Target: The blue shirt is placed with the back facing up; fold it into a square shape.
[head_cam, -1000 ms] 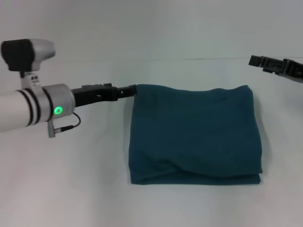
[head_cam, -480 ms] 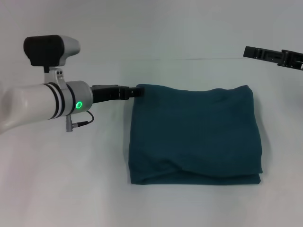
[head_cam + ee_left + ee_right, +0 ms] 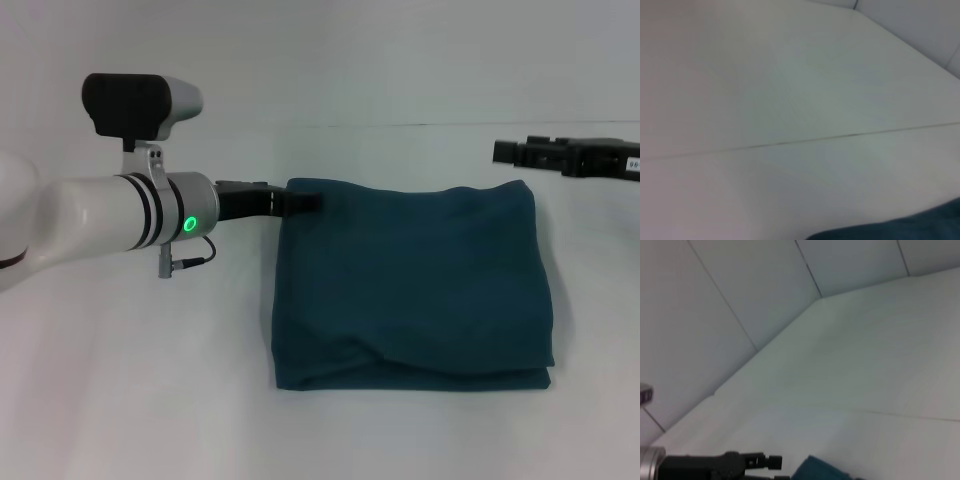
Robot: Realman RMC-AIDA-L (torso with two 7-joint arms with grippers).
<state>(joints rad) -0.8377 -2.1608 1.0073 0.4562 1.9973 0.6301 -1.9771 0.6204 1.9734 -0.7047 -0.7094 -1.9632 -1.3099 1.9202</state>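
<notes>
Head view looks down at the counter point(image 3: 150, 400). Both wrist views sit low, facing the far wall; all share the shirt's point(image 3: 410, 290) far-left corner.

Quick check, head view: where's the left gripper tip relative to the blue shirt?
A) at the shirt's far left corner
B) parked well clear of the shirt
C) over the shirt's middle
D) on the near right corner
A: the left gripper reaches in from the left and meets the folded blue shirt at its far left corner.

Blue shirt point(image 3: 412, 285) on table point(image 3: 130, 380); left end effector point(image 3: 306, 201) at far-left corner.
</notes>
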